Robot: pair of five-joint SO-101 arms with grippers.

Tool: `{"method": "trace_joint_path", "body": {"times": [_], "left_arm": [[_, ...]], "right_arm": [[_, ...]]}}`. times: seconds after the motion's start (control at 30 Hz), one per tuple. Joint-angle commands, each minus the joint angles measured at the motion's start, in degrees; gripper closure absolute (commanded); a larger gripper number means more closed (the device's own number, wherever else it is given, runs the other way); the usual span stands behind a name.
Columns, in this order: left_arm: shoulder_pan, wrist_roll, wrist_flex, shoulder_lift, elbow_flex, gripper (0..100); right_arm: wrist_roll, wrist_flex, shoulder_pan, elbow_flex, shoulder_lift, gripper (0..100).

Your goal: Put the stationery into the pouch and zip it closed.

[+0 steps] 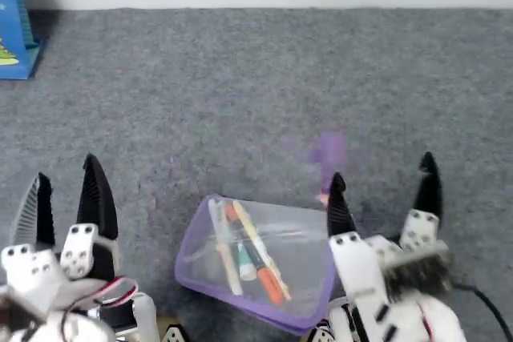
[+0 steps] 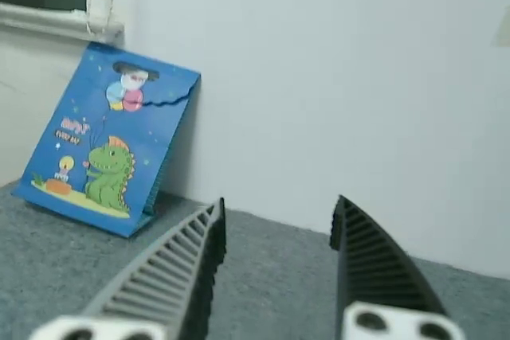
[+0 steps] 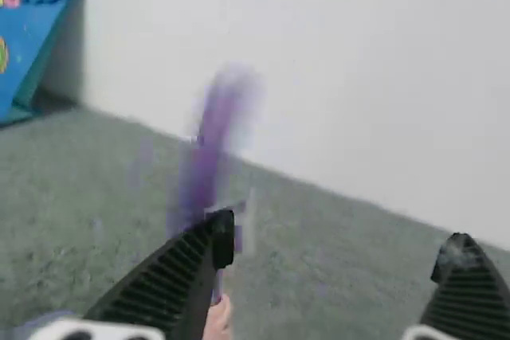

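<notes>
A clear pouch [image 1: 303,250] with a purple edge lies on the grey cloth between the two arms. Several pens and markers [image 1: 248,255] show inside it. At the pouch's far right corner a blurred purple strap [image 1: 327,150] [image 3: 213,137] sticks up, with a small pink piece [image 1: 322,197] [image 3: 217,318] at its base. It is right beside one finger of my right gripper [image 1: 383,178] [image 3: 341,238], which is open with nothing between its fingers. My left gripper [image 1: 68,196] [image 2: 279,211] stands open to the left of the pouch, apart from it and holding nothing.
A blue paper bag with a dinosaur picture [image 1: 14,31] [image 2: 111,142] leans against the white wall at the far left corner. Grey cloth [image 1: 240,94] covers the table from the pouch back to the wall.
</notes>
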Motion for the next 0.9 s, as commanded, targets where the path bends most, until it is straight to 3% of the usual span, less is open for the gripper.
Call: {"method": "trace_joint_path", "body": {"times": [0.0, 0.33, 0.67, 0.87], "left_arm": [[0.35, 0.44, -4.92, -0.35, 6.64, 79], [10.64, -7.38, -13.71, -0.44, 26.68, 79], [14.86, -10.64, -33.41, -0.09, 48.13, 79], [17.05, -10.64, -30.68, -0.18, 47.87, 79]], "right_arm": [[-0.53, -6.46, 1.01, 9.41, -0.31, 60.8], [-0.26, -25.01, 1.10, 30.15, 0.22, 60.8], [-0.18, -41.27, 6.02, 46.07, 0.13, 60.8], [-0.62, -42.86, 6.20, 49.76, 0.22, 60.8]]}}
